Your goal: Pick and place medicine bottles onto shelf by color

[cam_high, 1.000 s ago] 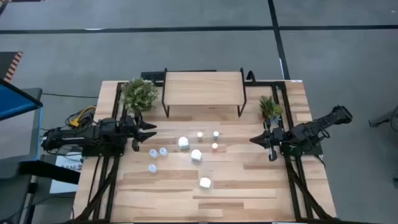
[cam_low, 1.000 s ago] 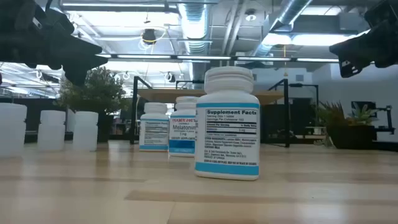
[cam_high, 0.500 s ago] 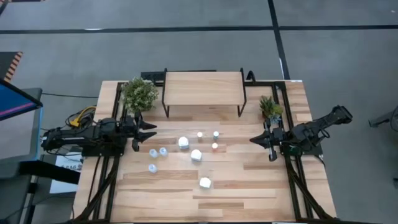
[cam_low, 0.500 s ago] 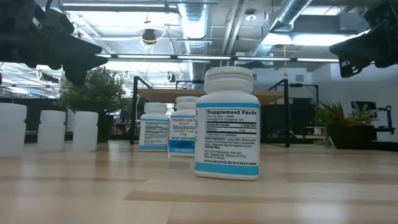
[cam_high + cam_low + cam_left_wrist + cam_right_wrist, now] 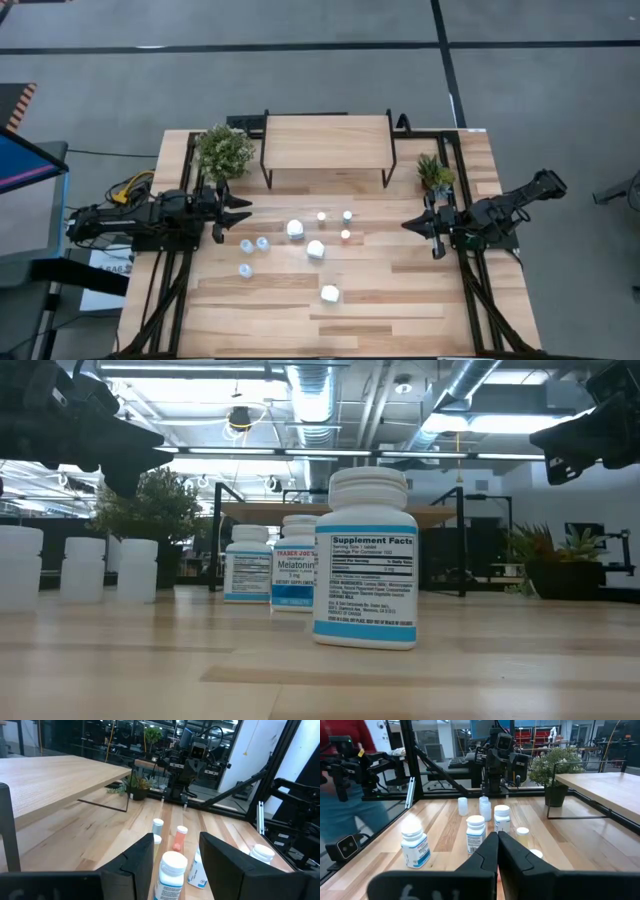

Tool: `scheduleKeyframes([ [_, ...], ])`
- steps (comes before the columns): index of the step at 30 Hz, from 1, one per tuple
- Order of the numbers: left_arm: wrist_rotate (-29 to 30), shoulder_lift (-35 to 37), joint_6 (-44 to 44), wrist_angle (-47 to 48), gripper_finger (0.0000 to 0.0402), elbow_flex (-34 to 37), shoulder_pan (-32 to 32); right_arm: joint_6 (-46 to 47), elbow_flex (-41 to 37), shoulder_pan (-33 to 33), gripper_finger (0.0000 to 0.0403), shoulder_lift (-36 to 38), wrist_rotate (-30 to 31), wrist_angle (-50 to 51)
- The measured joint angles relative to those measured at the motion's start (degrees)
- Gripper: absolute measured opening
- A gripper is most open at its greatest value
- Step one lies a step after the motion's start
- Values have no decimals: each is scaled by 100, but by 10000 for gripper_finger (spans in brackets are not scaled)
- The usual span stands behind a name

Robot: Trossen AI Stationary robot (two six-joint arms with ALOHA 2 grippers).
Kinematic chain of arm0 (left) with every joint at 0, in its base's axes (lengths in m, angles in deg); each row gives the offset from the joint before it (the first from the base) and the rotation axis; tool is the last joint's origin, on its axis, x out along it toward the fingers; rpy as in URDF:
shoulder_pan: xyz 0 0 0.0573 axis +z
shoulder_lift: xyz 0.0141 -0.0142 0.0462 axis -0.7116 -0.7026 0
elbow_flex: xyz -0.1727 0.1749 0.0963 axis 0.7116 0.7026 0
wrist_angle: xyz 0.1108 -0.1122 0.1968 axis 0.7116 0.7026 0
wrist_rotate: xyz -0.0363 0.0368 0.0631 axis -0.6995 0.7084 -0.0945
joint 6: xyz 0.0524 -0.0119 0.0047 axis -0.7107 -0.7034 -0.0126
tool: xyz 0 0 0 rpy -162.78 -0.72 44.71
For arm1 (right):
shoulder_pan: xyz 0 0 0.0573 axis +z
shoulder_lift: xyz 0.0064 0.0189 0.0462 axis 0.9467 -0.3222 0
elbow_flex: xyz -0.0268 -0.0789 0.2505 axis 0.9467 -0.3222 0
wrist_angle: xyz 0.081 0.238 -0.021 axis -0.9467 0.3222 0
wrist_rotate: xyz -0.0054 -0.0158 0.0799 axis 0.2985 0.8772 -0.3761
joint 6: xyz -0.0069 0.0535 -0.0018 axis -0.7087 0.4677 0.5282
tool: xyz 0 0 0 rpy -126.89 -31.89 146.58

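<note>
Bottles stand scattered over the middle of the light plank counter point(image 5: 400, 300), none of them between any fingers. The three chunky white medicine bottles with blue-edged labels point(image 5: 315, 249) form a loose diagonal line from centre toward the near edge; the three pale-blue translucent bottles point(image 5: 246, 246) cluster to their left, and the three tiny bottles with coloured bodies point(image 5: 345, 236) sit just in front of the low light-wood shelf on its thin black frame point(image 5: 326, 141), whose board is bare. The left gripper point(image 5: 240, 210) hovers at the counter's left side beside a leafy green potted plant point(image 5: 224, 151), its fingers point(image 5: 140, 862) spread apart with the nearest white bottle showing in the gap ahead of them, still well clear of the tips. The right gripper point(image 5: 408, 225) waits at the right side near a smaller potted plant point(image 5: 434, 172), its fingers point(image 5: 487, 852) pressed together and empty, with the bottles standing farther off in front of them. From the right wrist view a person in a red top point(image 5: 350, 740) shows beyond the counter's edge.
</note>
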Motion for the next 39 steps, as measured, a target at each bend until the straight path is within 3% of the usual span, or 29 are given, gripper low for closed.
scheduleKeyframes([
  [13,16,-2,-58,-1,146,0,-2,0,-1,1,33,-2,-1,-1],
  [21,816,-85,-681,-156,146,-2,0,-2,-2,-1,33,0,-1,-1],
  [26,868,-142,-935,-191,146,-1,0,-1,-2,-1,33,-1,1,1],
  [34,734,-146,1065,-837,146,-1,-2,-2,-2,-8,33,0,1,-23],
  [39,783,-144,730,-1636,146,0,0,-2,-28,-10,33,-3,1,-390],
])
